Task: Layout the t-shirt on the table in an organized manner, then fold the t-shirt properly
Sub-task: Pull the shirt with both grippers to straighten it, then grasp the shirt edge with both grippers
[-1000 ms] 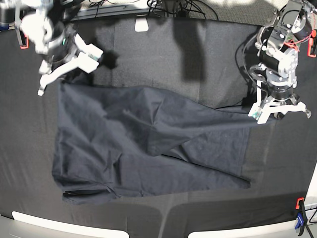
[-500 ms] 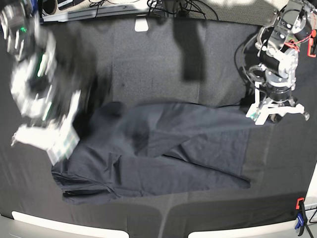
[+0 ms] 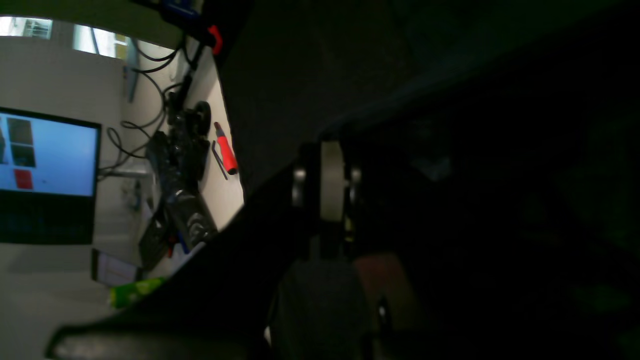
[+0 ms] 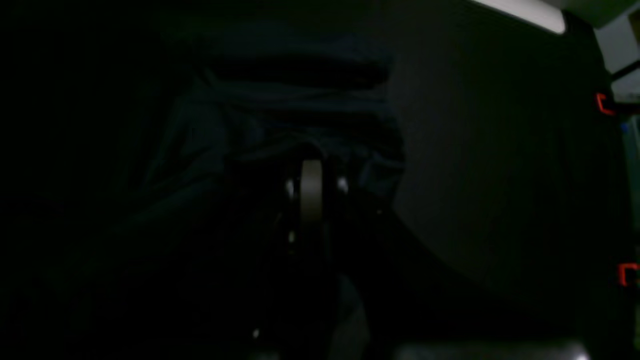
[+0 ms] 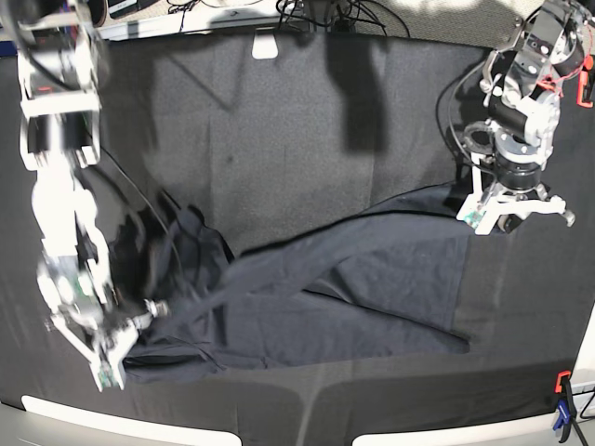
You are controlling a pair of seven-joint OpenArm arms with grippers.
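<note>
Gripping t-shirt (image 5: 307, 288), both jaws clenched: right gripper (image 5: 125, 339) at near-left table (image 5: 279, 121) corner, left gripper (image 5: 507, 206) at far right. Since earlier, right gripper dragged fabric nearward.

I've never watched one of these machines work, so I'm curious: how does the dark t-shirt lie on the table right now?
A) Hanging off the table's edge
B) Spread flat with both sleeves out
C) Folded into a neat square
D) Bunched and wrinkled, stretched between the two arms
D: the t-shirt lies creased on the table, its ends drawn up at the right gripper and the left gripper.
</note>
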